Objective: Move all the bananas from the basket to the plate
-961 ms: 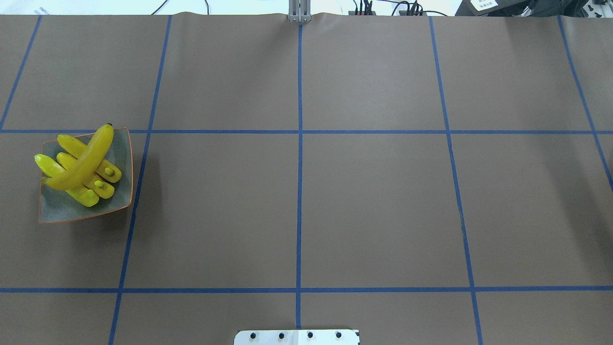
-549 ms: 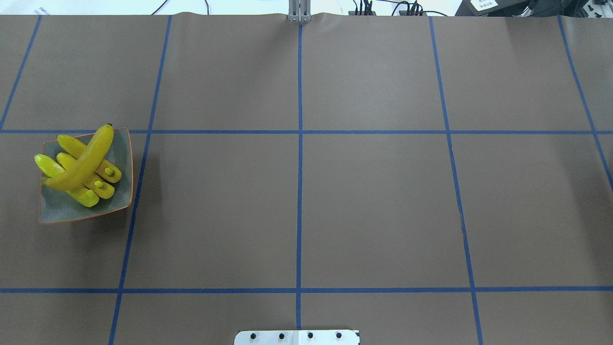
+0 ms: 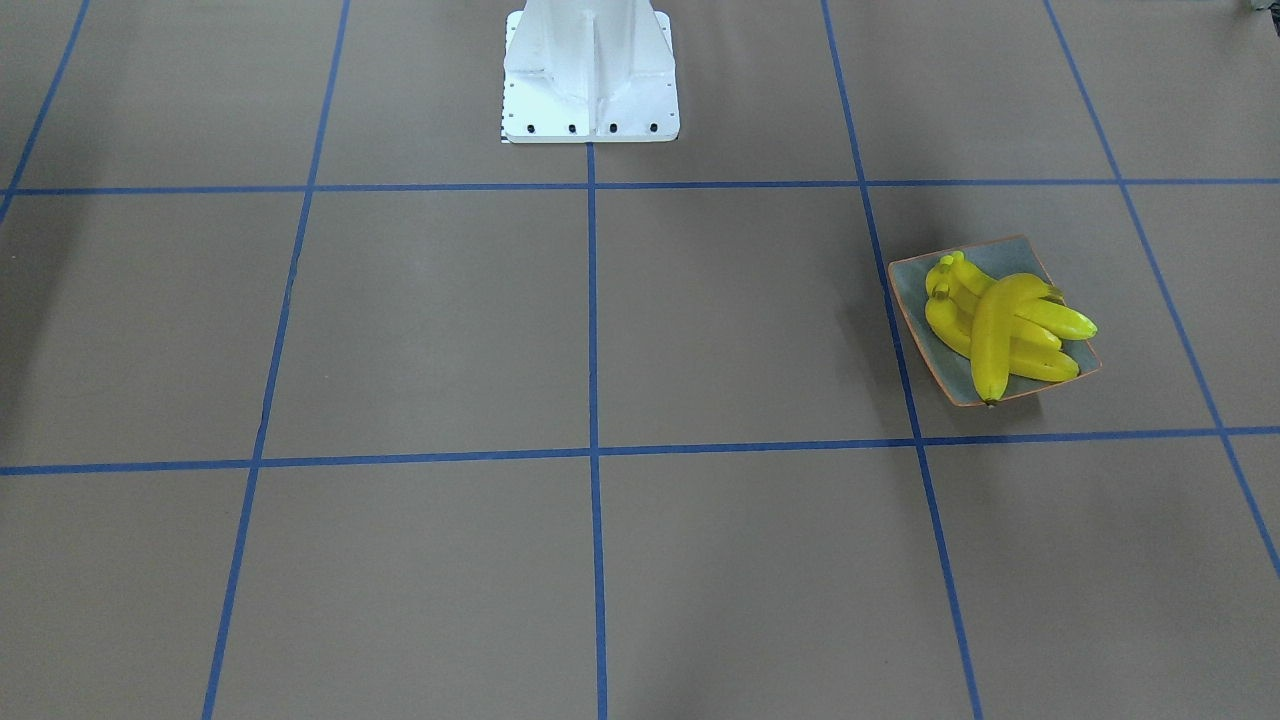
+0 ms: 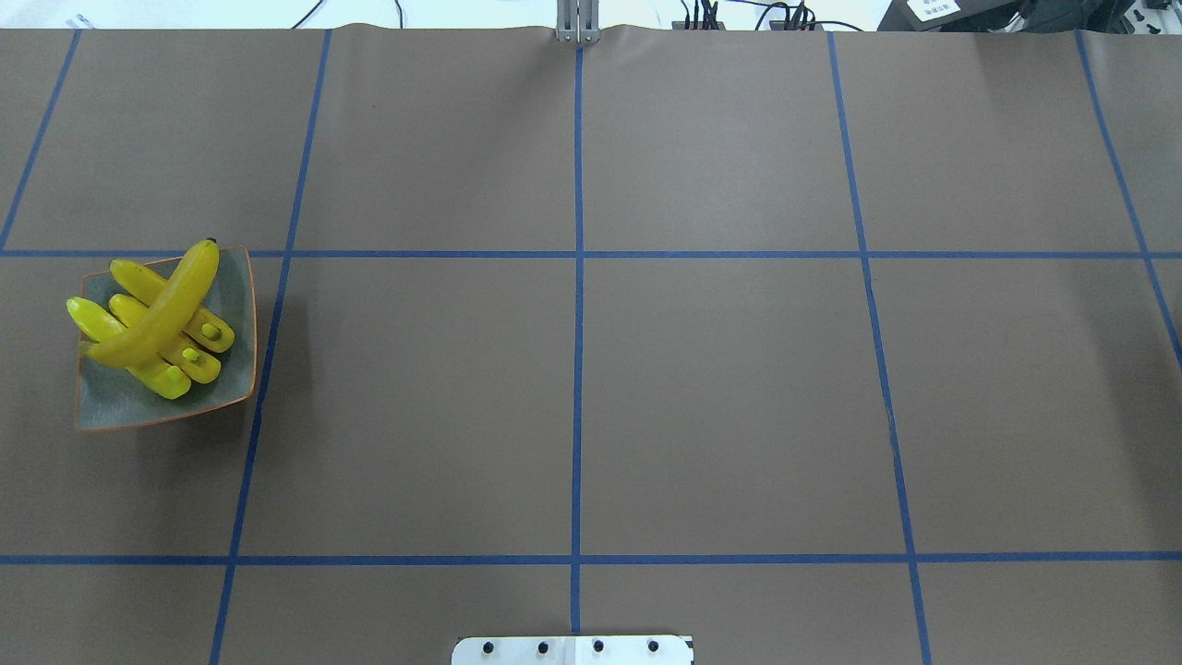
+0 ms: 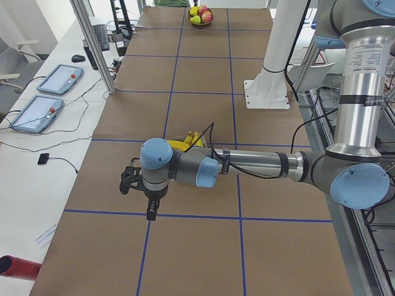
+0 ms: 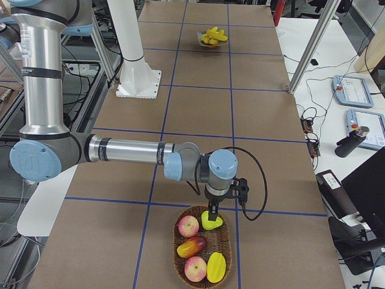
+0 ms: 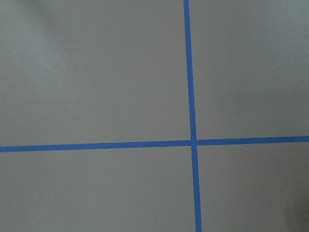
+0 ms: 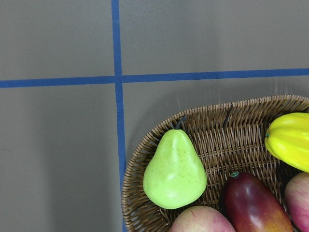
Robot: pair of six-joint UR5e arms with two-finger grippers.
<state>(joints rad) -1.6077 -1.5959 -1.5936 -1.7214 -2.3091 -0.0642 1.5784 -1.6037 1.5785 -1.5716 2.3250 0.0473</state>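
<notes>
Table point(image 4: 720, 388): brown paper cover, blue tape grid point(image 4: 577, 369). Directly on it: squarish grey-blue plate point(image 4: 120, 406) with orange rim, robot's left end; oval woven wicker basket point(image 8: 222, 130), right end; white metal robot pedestal point(image 3: 590, 90), middle.

A squarish grey-blue plate with a thin orange rim point(image 4: 236, 368) sits at the left of the brown paper-covered desk point(image 4: 720, 388), which is gridded with blue tape lines point(image 4: 577, 369). Four bright yellow bananas point(image 4: 157, 319) lie on it, three side by side and one across them.
</notes>
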